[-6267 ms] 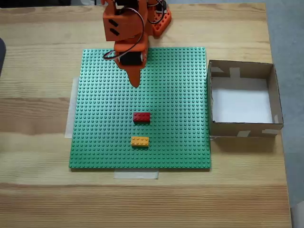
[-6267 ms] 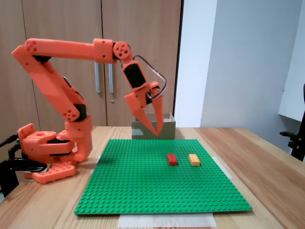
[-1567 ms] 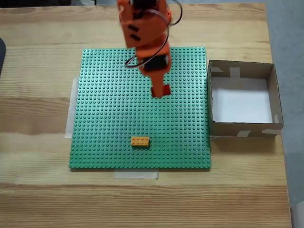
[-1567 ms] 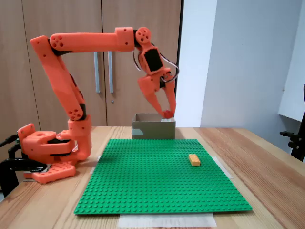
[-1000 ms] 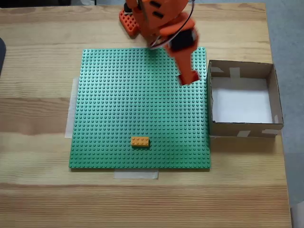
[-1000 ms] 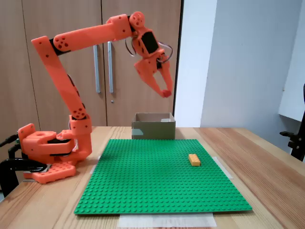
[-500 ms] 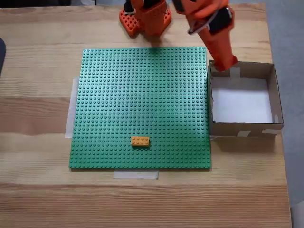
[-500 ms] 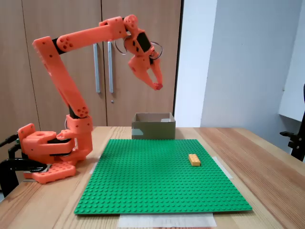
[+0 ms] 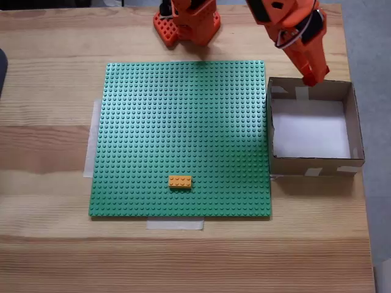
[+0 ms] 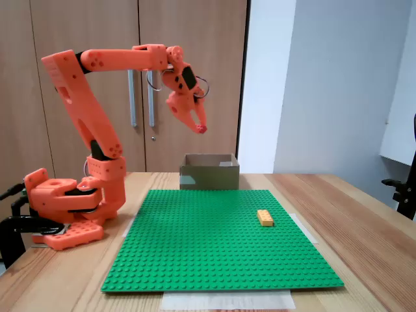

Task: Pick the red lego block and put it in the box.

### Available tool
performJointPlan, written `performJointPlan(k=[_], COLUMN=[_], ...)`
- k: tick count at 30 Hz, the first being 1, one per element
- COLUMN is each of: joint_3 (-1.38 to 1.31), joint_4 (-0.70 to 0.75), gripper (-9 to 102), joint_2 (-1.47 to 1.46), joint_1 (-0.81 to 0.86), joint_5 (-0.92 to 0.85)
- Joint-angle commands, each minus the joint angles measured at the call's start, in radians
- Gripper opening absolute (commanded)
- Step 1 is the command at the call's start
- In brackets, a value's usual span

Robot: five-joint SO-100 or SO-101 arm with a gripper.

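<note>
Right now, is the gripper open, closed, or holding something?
Gripper: closed on the red lego block, held in the air over the far rim of the box.

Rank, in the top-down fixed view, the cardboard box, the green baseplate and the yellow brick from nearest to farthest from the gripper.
From the gripper:
1. The box, its far wall directly under the fingertips at upper right.
2. The green baseplate, left of the box.
3. The yellow brick, near the baseplate's lower edge.
</note>
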Motion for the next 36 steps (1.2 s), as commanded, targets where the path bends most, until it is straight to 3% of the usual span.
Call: performJointPlan(k=[1,13,18,36], joint_3=[0.014,0.041,-0.13,-0.449], joint_4=[-0.048,-0.084,0.012,0.104], gripper=[-1,-1,-1,-1], joint_2=[0.021,-0.017,-0.172,-0.495], joint_1=[-0.008,-0.011,0.0,0.034], joint_5=[-0.011,-0.017,0.025,0.069])
